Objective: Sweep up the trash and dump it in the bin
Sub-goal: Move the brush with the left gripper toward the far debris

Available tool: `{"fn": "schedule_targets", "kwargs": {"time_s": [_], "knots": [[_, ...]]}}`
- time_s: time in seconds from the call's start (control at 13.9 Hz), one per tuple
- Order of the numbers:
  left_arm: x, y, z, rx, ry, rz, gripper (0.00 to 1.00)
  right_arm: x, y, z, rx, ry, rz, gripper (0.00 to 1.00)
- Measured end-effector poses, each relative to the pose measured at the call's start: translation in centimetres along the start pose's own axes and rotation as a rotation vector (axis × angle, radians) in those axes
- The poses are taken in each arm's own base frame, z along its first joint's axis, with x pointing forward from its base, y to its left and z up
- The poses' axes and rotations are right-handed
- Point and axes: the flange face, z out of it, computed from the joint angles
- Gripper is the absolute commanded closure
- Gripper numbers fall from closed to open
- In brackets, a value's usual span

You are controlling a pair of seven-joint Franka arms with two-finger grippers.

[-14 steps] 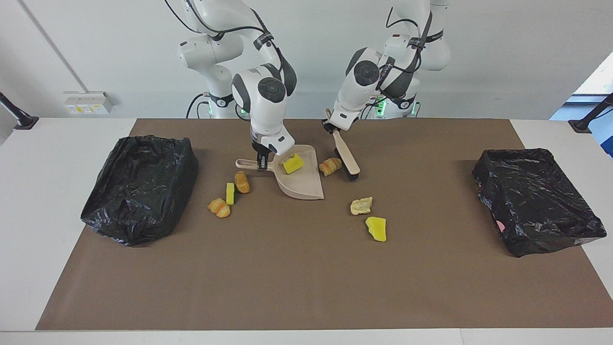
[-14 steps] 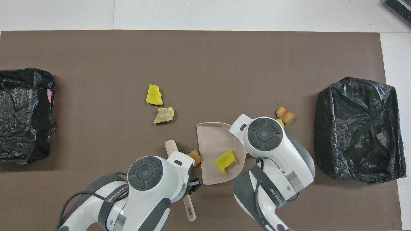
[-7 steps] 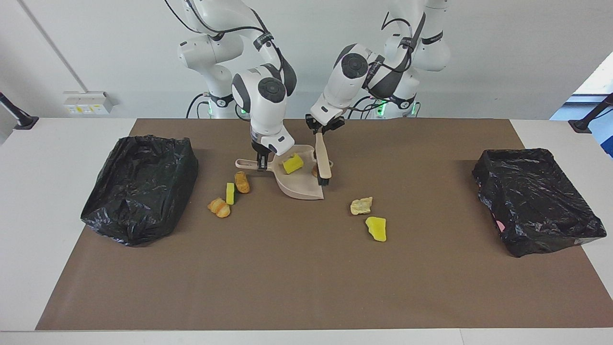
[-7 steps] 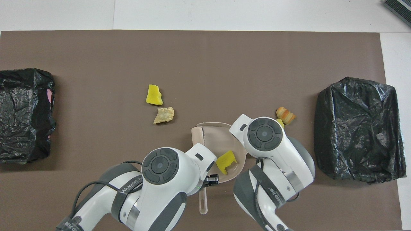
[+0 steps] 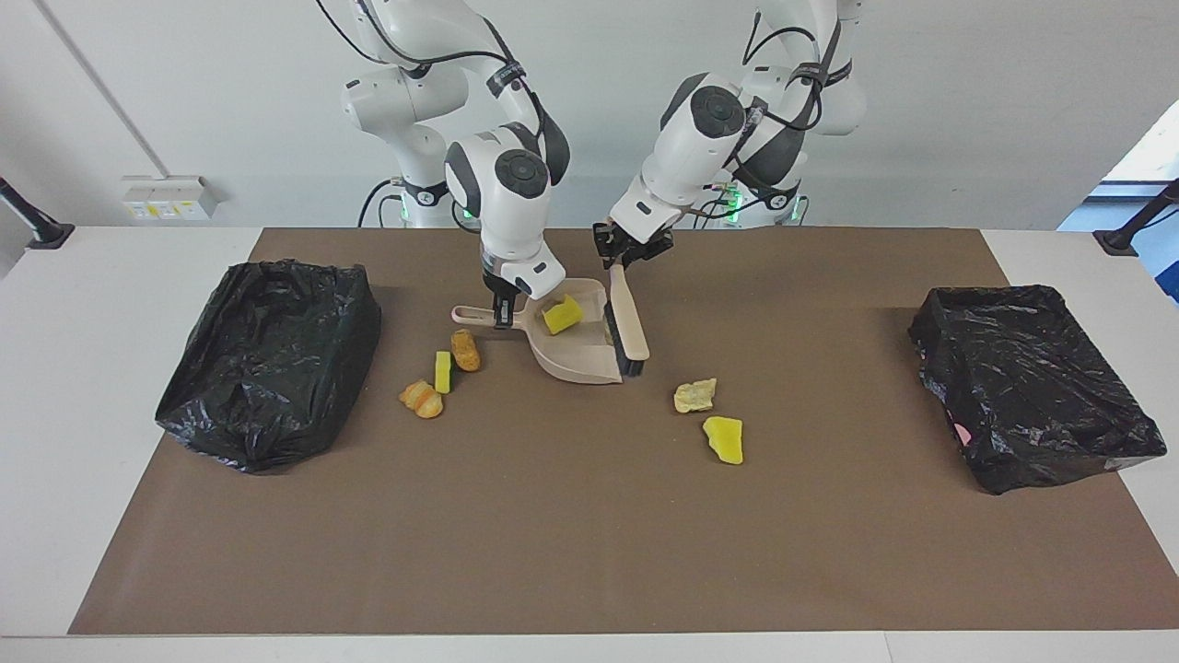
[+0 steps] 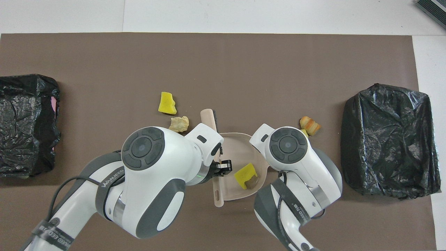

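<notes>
Your right gripper (image 5: 503, 316) is pinched tight on the handle of the beige dustpan (image 5: 578, 354), which sits on the brown mat (image 5: 589, 534) near the robots, about mid-table. Your left gripper (image 5: 624, 253) is clamped on the handle of the brush (image 5: 628, 327), holding it over the dustpan's edge on the left arm's side, bristles at the pan's open mouth.

One yellow sponge piece (image 5: 562, 314) lies in the dustpan. A pale tan lump (image 5: 694, 395) lies on the mat just off the pan's mouth toward the left arm's end, and a second yellow piece (image 5: 724, 439) sits beside it, farther from the robots. On the right arm's side of the pan you have two orange-brown lumps (image 5: 465, 350) (image 5: 421, 399) with a small yellow-green sponge (image 5: 443, 371) between them.

A black-bagged bin (image 5: 267, 354) stands at the right arm's end of the table, another (image 5: 1027, 382) at the left arm's end.
</notes>
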Motion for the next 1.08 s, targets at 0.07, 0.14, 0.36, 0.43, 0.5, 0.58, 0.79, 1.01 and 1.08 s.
{"fn": "schedule_targets", "kwargs": {"time_s": [0.07,0.14,0.36,0.43,0.5,0.58,0.79,1.01,1.08], "knots": [[0.4,-0.3,-0.6,0.002,0.000,0.006,1.00,0.0,0.0,0.0,0.000,0.000,0.000,1.00],[1.0,-0.9,-1.1,0.010,0.001,0.016,1.00,0.0,0.0,0.0,0.000,0.000,0.000,1.00],[3.8,-4.7,-2.3,0.081,0.016,0.094,1.00,-0.1,0.0,0.0,0.001,0.000,0.001,1.00],[4.9,-6.5,-2.8,0.103,0.016,0.139,1.00,-0.1,0.0,0.1,0.004,-0.002,0.013,1.00],[6.2,-8.6,-3.5,0.127,0.014,0.206,1.00,-0.1,-0.1,0.2,0.011,-0.006,0.039,1.00],[7.5,-10.9,-4.2,0.149,0.011,0.277,1.00,-0.1,-0.2,0.2,0.019,-0.011,0.062,1.00],[9.6,-16.5,-5.3,0.232,-0.035,0.383,1.00,0.0,-0.4,0.2,0.026,-0.017,0.084,1.00],[9.9,-19.0,-4.4,0.326,-0.083,0.392,1.00,0.0,-0.4,0.2,0.026,-0.017,0.087,1.00],[9.8,-19.7,-3.6,0.339,-0.107,0.386,1.00,0.0,-0.4,0.2,0.026,-0.017,0.087,1.00]]}}
